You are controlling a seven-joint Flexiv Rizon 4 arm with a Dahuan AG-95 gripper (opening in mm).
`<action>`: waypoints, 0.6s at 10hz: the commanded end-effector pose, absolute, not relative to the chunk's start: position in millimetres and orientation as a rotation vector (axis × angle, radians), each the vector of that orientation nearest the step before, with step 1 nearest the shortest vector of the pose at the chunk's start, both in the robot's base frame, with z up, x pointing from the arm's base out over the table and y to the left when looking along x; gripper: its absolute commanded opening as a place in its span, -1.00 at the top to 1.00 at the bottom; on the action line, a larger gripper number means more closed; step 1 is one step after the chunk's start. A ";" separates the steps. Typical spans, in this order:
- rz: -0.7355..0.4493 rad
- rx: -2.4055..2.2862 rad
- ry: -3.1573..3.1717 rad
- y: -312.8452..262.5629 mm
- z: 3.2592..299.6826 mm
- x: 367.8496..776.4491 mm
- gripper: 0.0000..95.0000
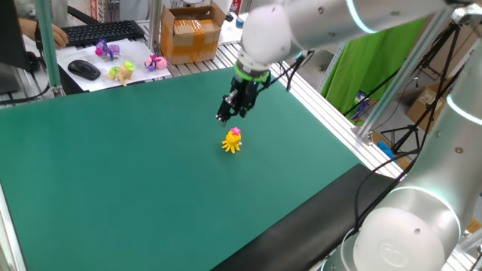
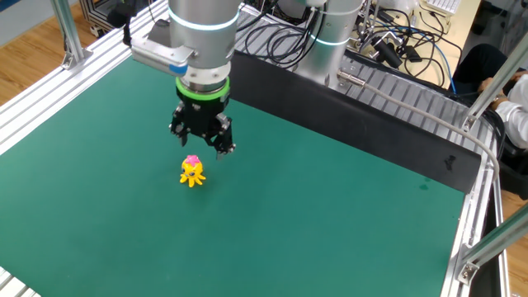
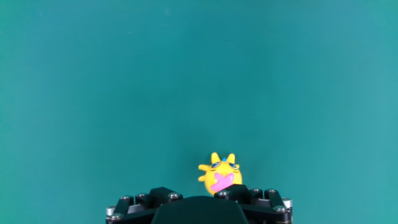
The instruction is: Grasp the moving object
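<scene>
The moving object, a tiny yellow octopus toy [image 1: 233,141] with a pink top, sits on the green mat [image 1: 113,173] near its middle. It also shows in the other fixed view [image 2: 192,171] and low in the hand view [image 3: 220,175], right at the edge of the hand's black body [image 3: 199,210]. My gripper [image 1: 227,116] hangs a little above the mat, just behind the toy and not touching it. In the other fixed view the gripper [image 2: 201,142] has its fingers spread and holds nothing. The fingertips are out of the hand view.
On a white sheet beyond the mat's far left edge lie a purple octopus toy [image 1: 106,50], a yellow-green toy [image 1: 120,71], a pink-and-white octopus toy [image 1: 156,62] and a mouse [image 1: 83,69]. A cardboard box [image 1: 192,31] stands behind. Aluminium rails [image 2: 49,91] border the mat.
</scene>
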State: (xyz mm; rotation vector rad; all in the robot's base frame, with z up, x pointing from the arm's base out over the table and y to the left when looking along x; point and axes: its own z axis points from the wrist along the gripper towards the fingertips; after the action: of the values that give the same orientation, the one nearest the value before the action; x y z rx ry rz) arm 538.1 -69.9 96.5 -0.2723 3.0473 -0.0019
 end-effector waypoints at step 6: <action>0.016 -0.331 3.019 -95.3 55.7 549.2 -0.60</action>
State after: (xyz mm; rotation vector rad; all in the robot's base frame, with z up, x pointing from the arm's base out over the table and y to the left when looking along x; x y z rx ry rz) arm 546.3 -95.9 58.4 -0.3284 3.0182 0.0066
